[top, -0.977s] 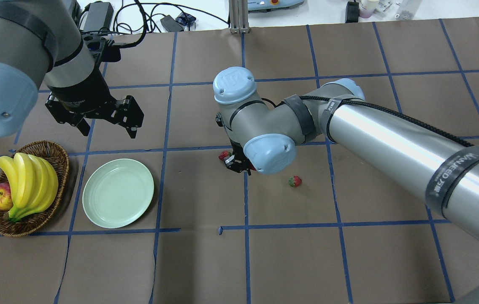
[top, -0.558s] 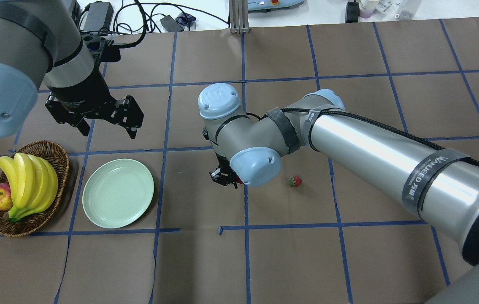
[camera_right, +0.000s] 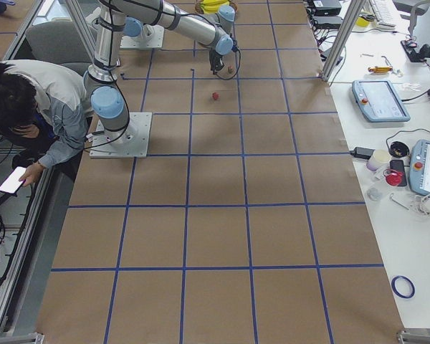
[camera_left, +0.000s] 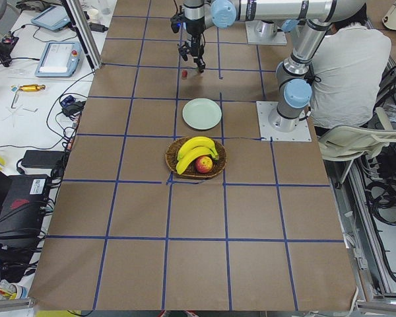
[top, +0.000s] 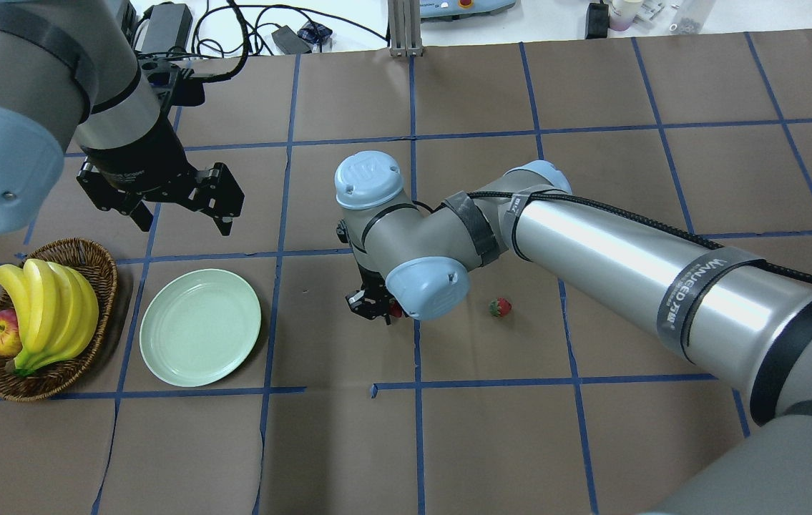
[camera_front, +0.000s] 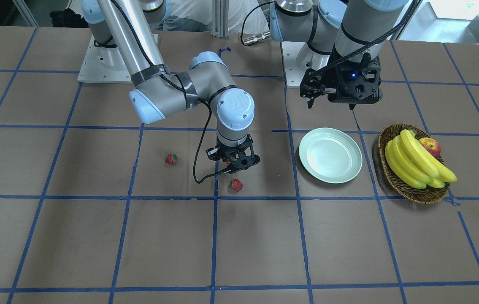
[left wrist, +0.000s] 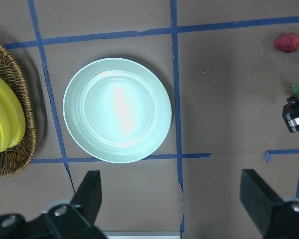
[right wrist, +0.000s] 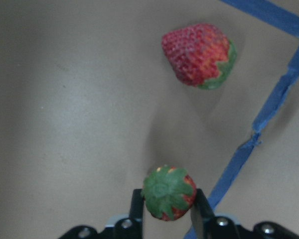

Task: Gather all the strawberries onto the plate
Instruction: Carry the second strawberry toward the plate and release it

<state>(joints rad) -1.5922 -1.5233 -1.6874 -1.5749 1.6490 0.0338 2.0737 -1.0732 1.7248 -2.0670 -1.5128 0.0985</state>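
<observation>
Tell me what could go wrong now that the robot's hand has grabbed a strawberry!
1. The right hand pinches the held strawberry with just its fingertips, so it might slip out on the way to the plate.
2. A loose strawberry lies close by on the table; the hand could nudge it and send it rolling.
3. The left hand hovers open near the plate, so the two arms might bump there.

Three strawberries (camera_front: 171,158), (camera_front: 235,184), (right wrist: 168,193). One pale green plate (camera_front: 330,155). One wicker basket (camera_front: 423,197), holding one bunch of bananas (camera_front: 412,162) and one apple (camera_front: 430,146). Two robot arms, each with one gripper: the left gripper (top: 184,222) and the right gripper (right wrist: 168,199). One person (camera_right: 29,107).
</observation>
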